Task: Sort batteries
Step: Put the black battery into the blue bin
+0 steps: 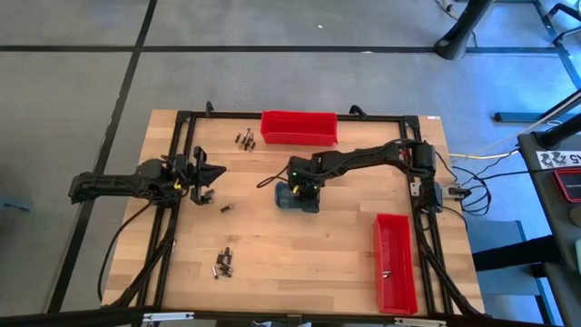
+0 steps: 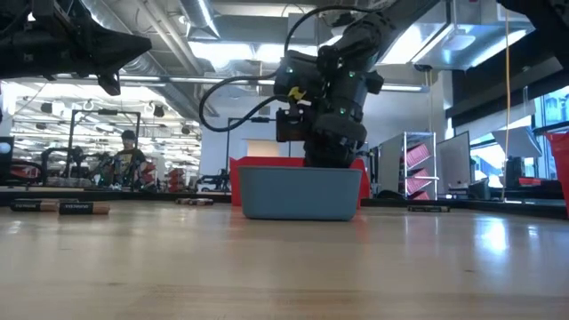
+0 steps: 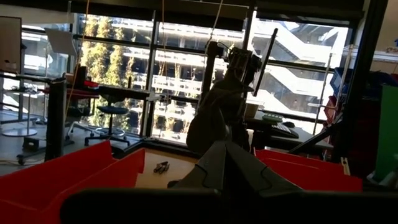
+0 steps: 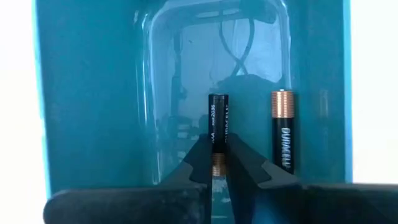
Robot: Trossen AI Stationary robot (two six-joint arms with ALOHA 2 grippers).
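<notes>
Holds a small black battery (image 4: 217,121) in the right tool (image 4: 217,146), low inside the grey-blue tray (image 4: 87,93) in the middle of the bench (image 1: 318,263). Looks clamped on the copper end of that battery, one finger on each side. Points the battery along the tray floor, just beside a second battery (image 4: 283,130) already lying there, not touching it.

To do this step well: go down gently till the battery rests flat on the tray floor. Open the fingers only a little, and slowly, so nothing rolls. Keep clear of the second battery. Lift straight up after, without bumping the tray wall.

Keeps the left tool (image 1: 218,173) at the left side of the bench, up in the air, fingers together and holding nothing.

Leaves more loose batteries (image 1: 224,263) in little heaps on the bench, well apart from the tray. Leaves one red bin (image 1: 299,127) at the far edge and another red bin (image 1: 396,263) at the right.

Reads "DURACELL" in white letters on both batteries in the tray. Reads "2036" on the one in the right tool too.
</notes>
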